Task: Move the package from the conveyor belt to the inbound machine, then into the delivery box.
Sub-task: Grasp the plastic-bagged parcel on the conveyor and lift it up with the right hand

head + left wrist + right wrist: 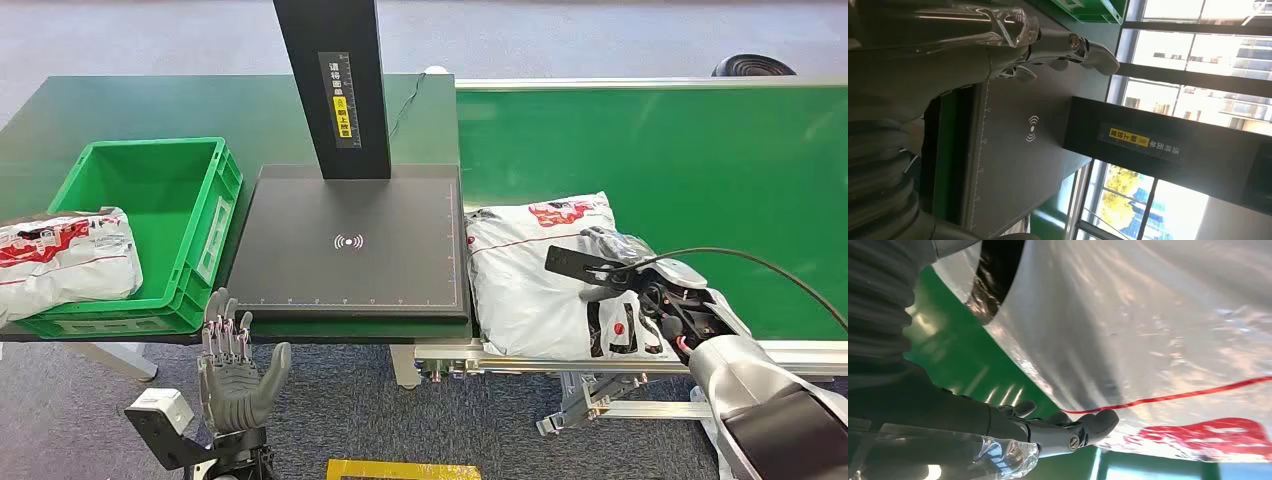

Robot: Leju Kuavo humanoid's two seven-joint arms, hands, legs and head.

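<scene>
- The conveyor belt (pixel 680 150) is a broad green surface on the robot's right; the package (pixel 540 290) lies at its near edge, close to the corner where the belt meets the inbound machine (pixel 350 245), a flat black pad with a signal mark and a tall black post.
- The delivery box (pixel 150 235) is a green crate left of the pad, with another white bag (pixel 60 260) draped over its near left corner.
- The package is a soft white plastic mailer with red print and a thin red line, wrinkled and puffy; its long axis runs roughly from the belt's near edge away from the robot.
- The right hand (pixel 625 275) is by far the nearer one: it rests over the package's right side, and the pad lies just to the package's left, so the carry likely goes leftward.
- In the right wrist view, the fingers (pixel 1093 425) reach along the mailer's edge; they have not closed on it.
- The left hand (pixel 238 370) is held up in front of the table edge, fingers apart, holding nothing.
</scene>
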